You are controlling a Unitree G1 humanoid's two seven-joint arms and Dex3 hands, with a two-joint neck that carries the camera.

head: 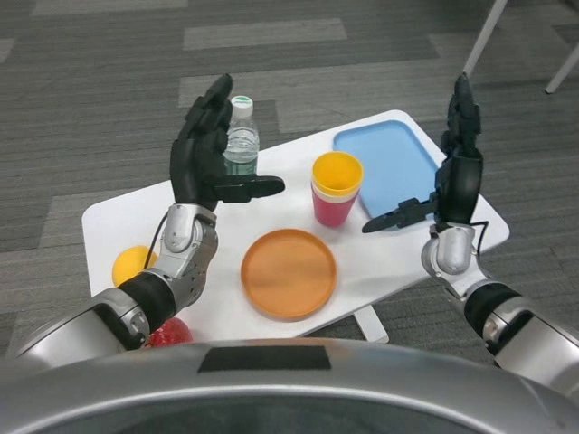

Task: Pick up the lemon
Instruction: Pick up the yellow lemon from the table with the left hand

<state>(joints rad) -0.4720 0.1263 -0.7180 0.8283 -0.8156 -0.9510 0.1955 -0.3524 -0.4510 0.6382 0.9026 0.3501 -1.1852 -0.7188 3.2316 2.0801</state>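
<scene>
The lemon (pixel 129 265) is a round yellow fruit lying on the white table (pixel 398 258) near its left edge, partly hidden behind my left forearm. My left hand (pixel 206 149) is raised above the table, up and to the right of the lemon, fingers spread and thumb out, holding nothing. My right hand (pixel 448 172) is lifted over the table's right side, fingers straight up and thumb pointing left, also empty.
An orange plate (pixel 289 272) lies at the front middle. A yellow cup stacked in a red cup (pixel 336 188) stands behind it. A blue tray (pixel 387 163) lies at the back right. A water bottle (pixel 241 137) stands behind my left hand. A red object (pixel 168 335) shows at the front left.
</scene>
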